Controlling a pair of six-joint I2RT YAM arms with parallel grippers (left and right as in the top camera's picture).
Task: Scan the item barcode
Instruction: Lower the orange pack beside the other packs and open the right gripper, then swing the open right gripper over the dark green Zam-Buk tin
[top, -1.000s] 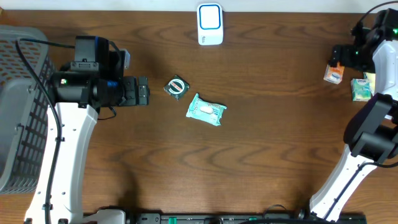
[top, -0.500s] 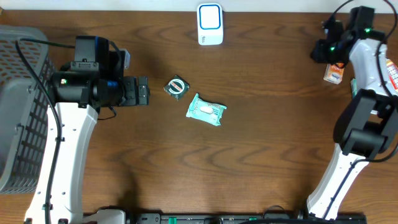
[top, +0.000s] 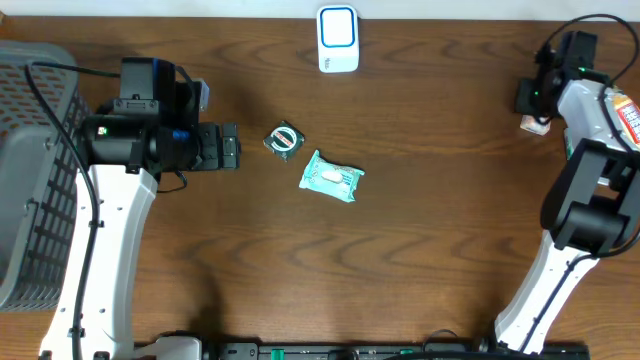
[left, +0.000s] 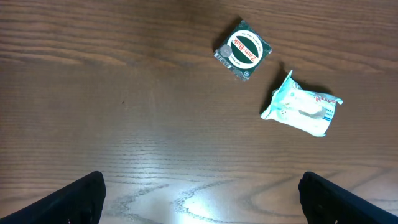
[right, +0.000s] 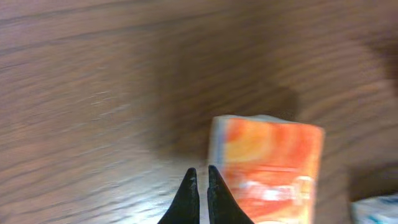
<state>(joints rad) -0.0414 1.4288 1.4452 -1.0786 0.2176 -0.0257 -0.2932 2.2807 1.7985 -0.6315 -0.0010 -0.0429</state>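
A white and blue barcode scanner (top: 338, 38) stands at the table's far edge. A green square sachet (top: 284, 139) (left: 243, 50) and a teal wipes packet (top: 331, 177) (left: 303, 107) lie mid-table. My left gripper (top: 232, 148) (left: 202, 199) is open, high over bare wood, just left of the sachet. An orange packet (top: 535, 124) (right: 267, 168) lies at the far right. My right gripper (top: 527, 97) (right: 200, 180) is shut with nothing between its fingers, its tips just left of the orange packet's edge.
A grey mesh basket (top: 30, 170) fills the left edge. Another packet (top: 628, 115) shows partly behind the right arm at the right edge. Bare wood lies between the mid-table items and the orange packet.
My right gripper has gone from open to shut. The right arm moved down and its tips now sit beside the orange packet. The left arm has not moved.
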